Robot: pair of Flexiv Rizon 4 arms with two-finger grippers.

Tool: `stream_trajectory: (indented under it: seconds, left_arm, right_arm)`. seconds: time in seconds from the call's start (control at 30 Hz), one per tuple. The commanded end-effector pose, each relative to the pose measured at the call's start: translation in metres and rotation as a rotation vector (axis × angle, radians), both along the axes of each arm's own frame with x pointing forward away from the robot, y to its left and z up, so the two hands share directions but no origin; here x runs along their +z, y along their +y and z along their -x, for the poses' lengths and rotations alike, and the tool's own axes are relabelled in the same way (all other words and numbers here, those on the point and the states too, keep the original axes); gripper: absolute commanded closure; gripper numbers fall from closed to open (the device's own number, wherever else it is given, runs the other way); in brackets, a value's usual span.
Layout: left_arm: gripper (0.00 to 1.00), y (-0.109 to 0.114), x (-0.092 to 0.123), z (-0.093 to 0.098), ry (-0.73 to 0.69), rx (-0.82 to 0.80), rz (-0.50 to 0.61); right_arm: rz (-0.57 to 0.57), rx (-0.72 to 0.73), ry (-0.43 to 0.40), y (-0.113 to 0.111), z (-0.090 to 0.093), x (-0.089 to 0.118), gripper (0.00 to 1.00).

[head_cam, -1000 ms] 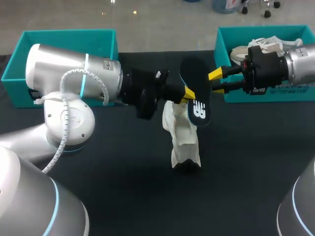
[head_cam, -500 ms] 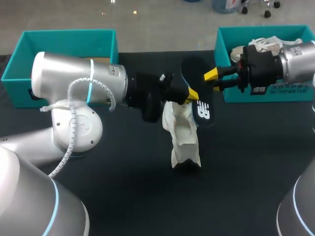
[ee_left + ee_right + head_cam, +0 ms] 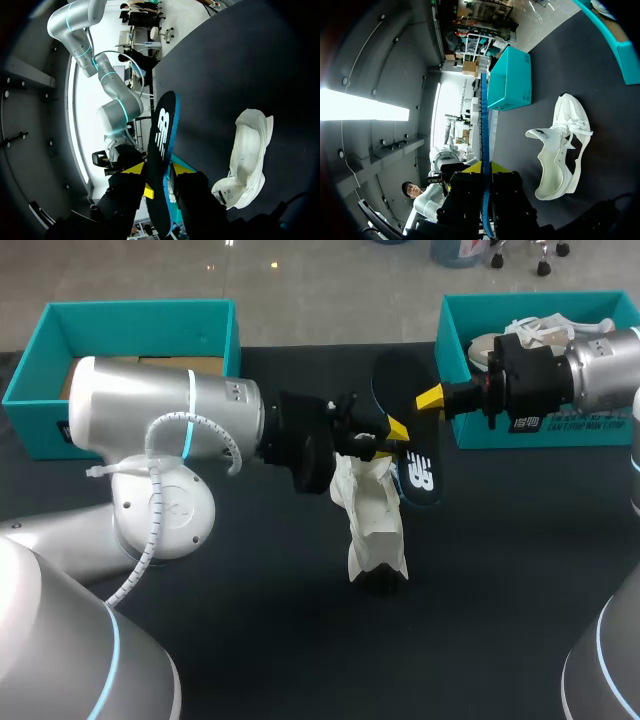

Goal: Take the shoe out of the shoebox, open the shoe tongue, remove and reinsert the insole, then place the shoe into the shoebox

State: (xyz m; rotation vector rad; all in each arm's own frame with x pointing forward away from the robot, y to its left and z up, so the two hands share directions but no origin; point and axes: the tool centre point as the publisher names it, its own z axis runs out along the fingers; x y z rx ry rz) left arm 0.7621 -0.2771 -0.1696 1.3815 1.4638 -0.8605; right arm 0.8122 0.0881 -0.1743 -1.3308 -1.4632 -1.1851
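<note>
The black insole [image 3: 412, 455] with a white logo hangs in the air above the white shoe [image 3: 370, 520], which stands on the black table. My right gripper [image 3: 432, 398] is shut on the insole's far end; in the right wrist view the insole [image 3: 484, 125] runs edge-on between the yellow tips of that gripper [image 3: 486, 170]. My left gripper [image 3: 388, 432] is at the insole's middle, just above the shoe's opening. In the left wrist view the insole [image 3: 161, 135] stands between the parted fingers of the left gripper [image 3: 157, 172], and the shoe [image 3: 247, 155] lies beside it. The shoe [image 3: 560, 145] lies ahead of the right gripper.
A teal box [image 3: 455, 350] with a light-coloured, laced shoe inside stands at the back right, behind my right gripper. A second teal box [image 3: 140, 315] stands at the back left, partly behind my left arm. Bare black tabletop [image 3: 300, 640] lies in front of the shoe.
My right gripper closed onto the insole's far end. My left gripper's fingers parted from it. The insole shifted slightly right and lower.
</note>
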Motion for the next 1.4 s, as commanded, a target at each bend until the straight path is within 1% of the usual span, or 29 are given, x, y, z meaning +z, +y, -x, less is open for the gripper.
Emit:
stream_trajectory:
  seconds: [0.03, 0.13, 0.23, 0.4, 0.57, 0.77, 0.93, 1.13, 1.4]
  left_arm:
    - [0.00, 0.009, 0.010, 0.003, 0.018, 0.019, -0.086]
    - [0.00, 0.017, 0.014, 0.002, 0.037, 0.033, -0.152]
    - [0.00, 0.024, 0.018, 0.000, 0.088, 0.057, -0.228]
    - [0.00, 0.036, 0.024, -0.001, 0.176, 0.103, -0.378]
    - [0.00, 0.042, 0.030, -0.005, 0.220, 0.135, -0.533]
    - [0.00, 0.042, 0.037, -0.010, 0.155, 0.107, -0.661]
    - [0.00, 0.044, 0.040, -0.013, 0.159, 0.081, -0.790]
    - [0.00, 0.042, 0.048, -0.019, 0.170, 0.099, -0.915]
    - [0.00, 0.033, 0.056, -0.023, 0.182, 0.113, -1.023]
  right_arm:
    - [-0.003, -0.010, 0.001, -0.003, 0.001, -0.007, 1.00]
    - [0.006, -0.014, 0.008, -0.005, 0.000, -0.013, 1.00]
    - [0.010, -0.014, 0.015, -0.007, -0.001, -0.018, 1.00]
    - [0.011, -0.011, 0.033, -0.007, -0.001, -0.027, 1.00]
    - [0.018, 0.004, 0.045, -0.006, -0.001, -0.034, 1.00]
    - [0.016, 0.023, 0.052, -0.006, 0.001, -0.040, 1.00]
    - [0.014, 0.044, 0.059, -0.006, 0.003, -0.043, 1.00]
    - [0.012, 0.062, 0.067, -0.005, 0.007, -0.049, 1.00]
    - [0.009, 0.080, 0.067, -0.005, 0.009, -0.050, 1.00]
